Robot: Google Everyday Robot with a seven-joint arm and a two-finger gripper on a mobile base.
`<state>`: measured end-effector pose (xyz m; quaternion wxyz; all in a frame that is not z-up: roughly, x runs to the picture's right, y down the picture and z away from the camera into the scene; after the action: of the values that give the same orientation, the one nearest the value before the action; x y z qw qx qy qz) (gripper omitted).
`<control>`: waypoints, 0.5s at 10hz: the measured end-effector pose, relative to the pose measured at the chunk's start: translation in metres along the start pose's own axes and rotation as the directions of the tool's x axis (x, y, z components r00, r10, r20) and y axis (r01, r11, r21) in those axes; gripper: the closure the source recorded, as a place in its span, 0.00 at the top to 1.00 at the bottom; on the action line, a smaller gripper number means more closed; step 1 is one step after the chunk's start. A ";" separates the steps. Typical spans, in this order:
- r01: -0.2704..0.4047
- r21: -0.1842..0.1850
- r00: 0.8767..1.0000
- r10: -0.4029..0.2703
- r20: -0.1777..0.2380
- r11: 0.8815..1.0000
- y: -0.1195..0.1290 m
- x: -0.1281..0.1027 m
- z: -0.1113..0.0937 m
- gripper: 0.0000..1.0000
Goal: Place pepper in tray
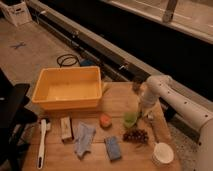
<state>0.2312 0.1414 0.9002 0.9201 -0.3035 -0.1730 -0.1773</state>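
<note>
The yellow tray (pixel 69 91) stands at the back left of the wooden table. My gripper (pixel 142 110) hangs from the white arm (pixel 165 92) at the right side of the table, right beside and slightly above the small light-green cup (pixel 131 119). The slim green pepper does not show clearly; the spot at and under the gripper is hidden by the wrist and the cup. The gripper is well to the right of the tray, about a tray's width away.
An orange lump (pixel 105 121), dark grapes (pixel 136 136), a white bowl (pixel 162 154), a blue sponge (pixel 113 148), a blue cloth (pixel 84 139), a tan block (pixel 66 128) and a white brush (pixel 42 142) lie along the table front. A black chair (pixel 12 115) stands at left.
</note>
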 end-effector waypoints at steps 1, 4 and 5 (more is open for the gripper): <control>0.000 0.001 1.000 0.000 0.000 1.000 0.000 0.000 0.000 0.00; 0.003 0.002 1.000 -0.003 -0.003 1.000 -0.002 0.000 0.000 0.00; -0.008 0.019 1.000 0.008 -0.016 1.000 -0.007 0.003 -0.007 0.00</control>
<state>0.2321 0.1310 0.9001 0.9250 -0.2939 -0.1662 -0.1742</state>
